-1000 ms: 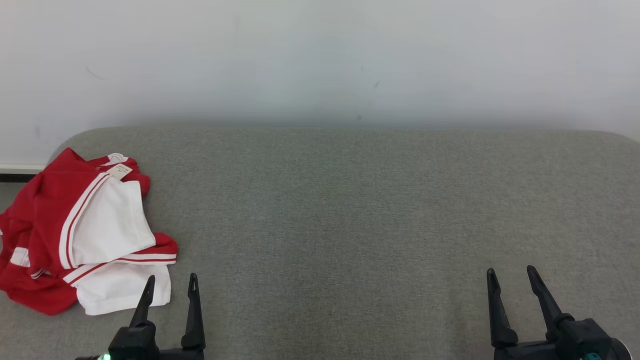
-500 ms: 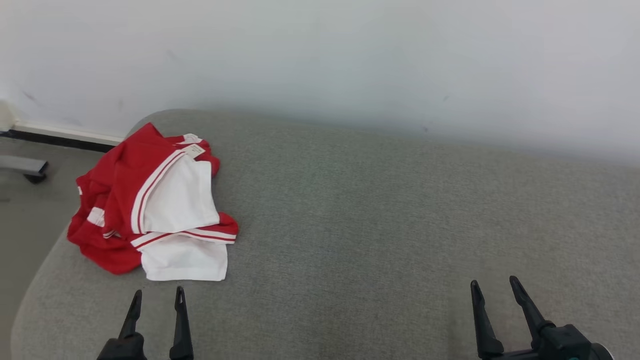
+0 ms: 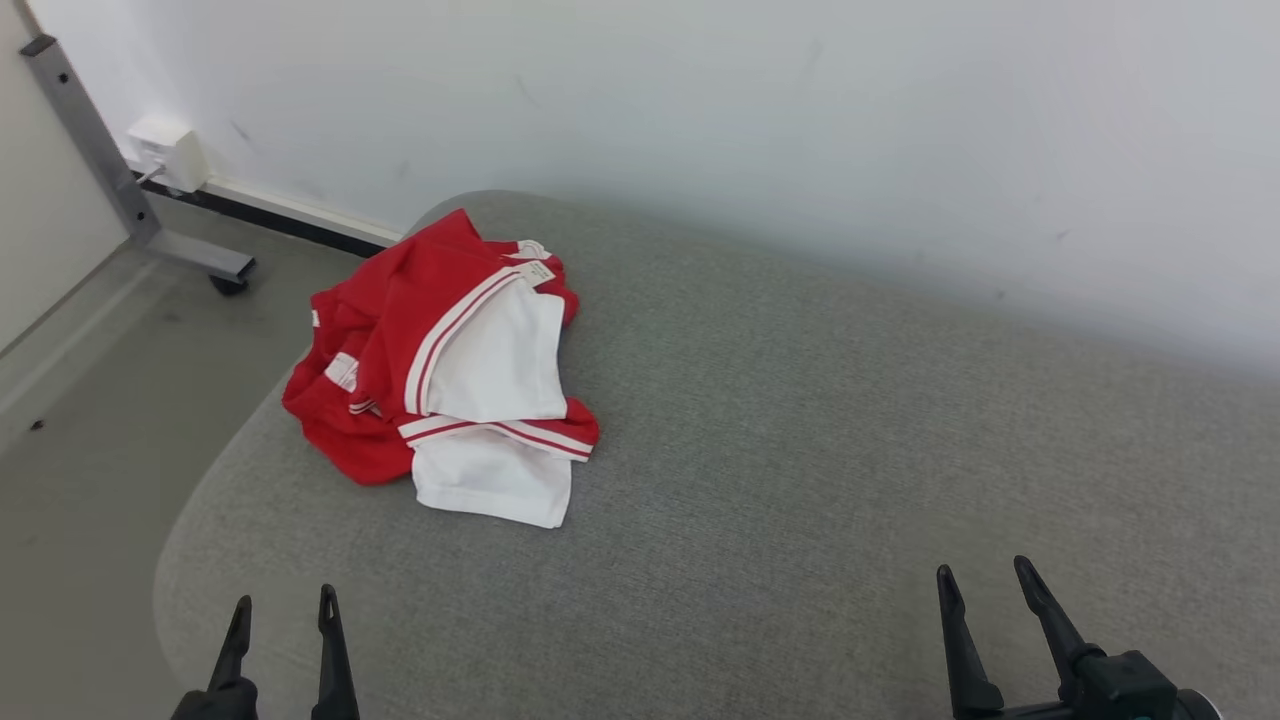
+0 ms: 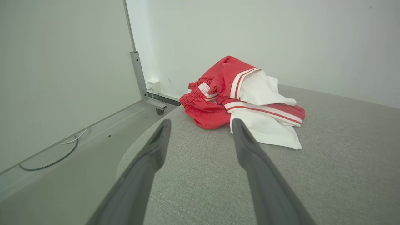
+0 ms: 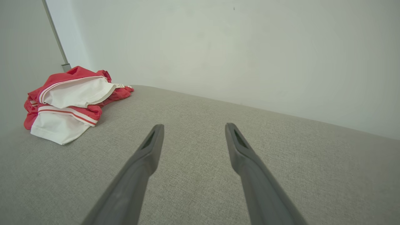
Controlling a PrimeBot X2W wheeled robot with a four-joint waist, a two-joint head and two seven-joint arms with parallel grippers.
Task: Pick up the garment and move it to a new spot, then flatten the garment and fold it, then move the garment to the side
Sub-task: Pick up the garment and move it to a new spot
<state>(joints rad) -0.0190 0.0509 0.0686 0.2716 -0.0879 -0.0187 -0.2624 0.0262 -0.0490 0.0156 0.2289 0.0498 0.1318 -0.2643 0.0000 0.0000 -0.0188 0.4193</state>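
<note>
The garment [image 3: 450, 370] is a crumpled red and white piece with striped trim, bunched near the far left corner of the grey cushioned surface [image 3: 800, 450]. It also lies ahead of the fingers in the left wrist view as the garment [image 4: 247, 97] and far left in the right wrist view as the garment [image 5: 68, 103]. My left gripper [image 3: 283, 605] hangs open at the lower left, short of the garment, over the surface's near left edge. My right gripper [image 3: 985, 580] is open at the lower right, far from the cloth. Both hold nothing.
A white wall [image 3: 700, 110] runs behind the surface. Left of it is bare floor [image 3: 90, 400] with a grey metal frame leg on a caster [image 3: 225, 280], a white wall box [image 3: 170, 150] and a loose cable [image 4: 53, 156].
The head camera has swung left, so the garment now sits nearer the picture's middle and the floor and frame leg have come into view. Both grippers stay open and empty.
</note>
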